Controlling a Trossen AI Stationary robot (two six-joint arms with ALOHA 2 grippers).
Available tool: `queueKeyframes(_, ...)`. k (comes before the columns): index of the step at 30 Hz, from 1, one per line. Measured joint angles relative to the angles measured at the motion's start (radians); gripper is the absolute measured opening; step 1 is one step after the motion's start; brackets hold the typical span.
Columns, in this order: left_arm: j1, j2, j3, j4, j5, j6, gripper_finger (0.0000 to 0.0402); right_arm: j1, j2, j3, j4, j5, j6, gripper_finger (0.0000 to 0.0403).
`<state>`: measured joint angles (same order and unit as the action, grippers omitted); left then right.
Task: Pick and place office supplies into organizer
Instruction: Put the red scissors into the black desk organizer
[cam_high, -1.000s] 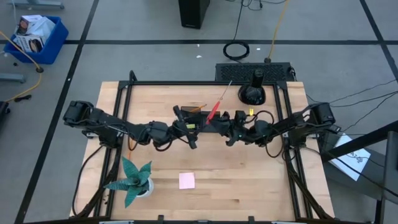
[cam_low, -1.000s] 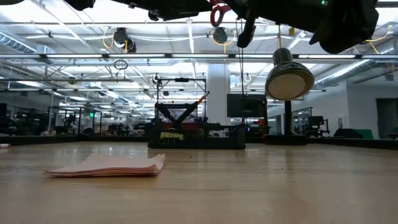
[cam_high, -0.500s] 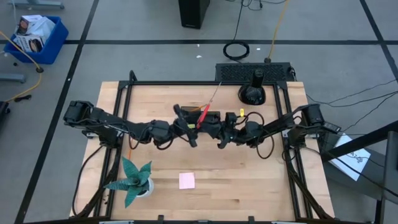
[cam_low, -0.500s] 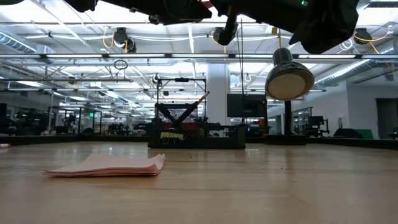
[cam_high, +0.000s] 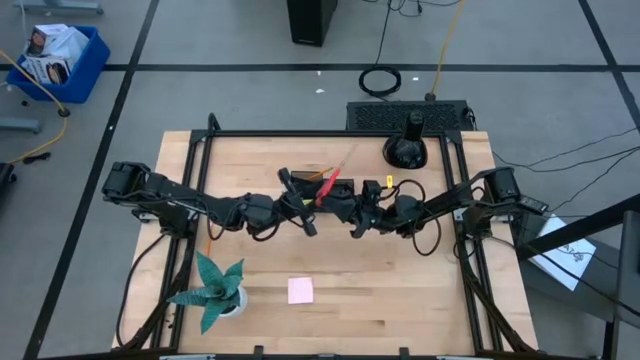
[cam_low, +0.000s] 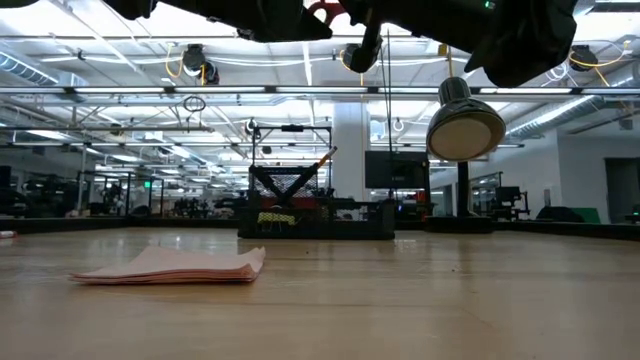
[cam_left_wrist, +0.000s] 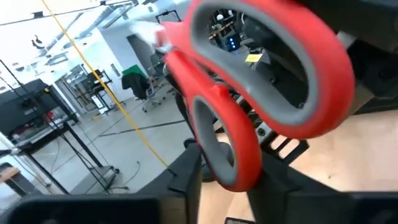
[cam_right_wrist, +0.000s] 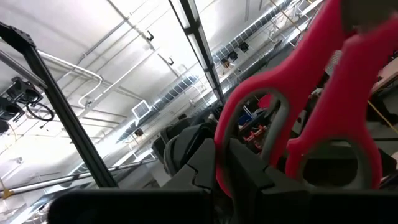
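Red-handled scissors hang in the air over the middle of the table, blades pointing toward the far right. Both grippers are on the handles. My left gripper comes from the left and my right gripper from the right. In the low view only a bit of red handle shows at the top edge. The black organizer stands on the table below the arms, with pencils sticking up in it. A pink sticky-note pad lies flat toward the near edge. My left gripper has the scissors' smaller handle loop between its two fingers, pinched at the loop's end. It comes in about level from the table's left, and the scissors are clear of the table. My right gripper pinches the rim of one handle loop between its shut fingers, slanting upward from the table's right. The scissors stand up beyond the fingers, lifted clear.
A black domed lamp stands at the far right. A teal spiky plant sits at the near left. A small yellow tag hangs on my right arm's cable. Bare wood lies around the pad.
My right gripper has carried the scissors a short way toward the table's left, up to my left gripper, then stopped. The scissors stay lifted clear, with the blades still pointing toward the far right.
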<state>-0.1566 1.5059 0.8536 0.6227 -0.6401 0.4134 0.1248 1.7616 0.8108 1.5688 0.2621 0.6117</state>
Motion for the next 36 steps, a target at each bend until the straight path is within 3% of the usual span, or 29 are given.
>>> queueKeyframes(11,-0.023,0.000,0.000,0.048,-0.087,0.144,0.0021,0.001,-0.001,0.000,0.002,-0.003,-0.002,0.0015)
queueKeyframes(17,-0.030,0.000,0.000,0.047,-0.129,0.169,0.0031,0.001,-0.001,0.000,-0.001,-0.025,-0.023,0.0018)
queueKeyframes(23,-0.032,0.000,0.001,0.007,-0.187,0.185,0.0022,0.000,0.001,-0.004,-0.011,-0.095,-0.053,0.0046)
queueKeyframes(28,-0.047,-0.005,0.001,-0.003,-0.307,0.185,0.0021,0.004,0.001,-0.061,-0.003,-0.125,-0.050,0.0066)
queueKeyframes(36,-0.053,-0.101,0.001,-0.181,-0.360,0.092,0.0021,0.030,-0.044,-0.181,-0.003,-0.114,-0.107,0.0078)
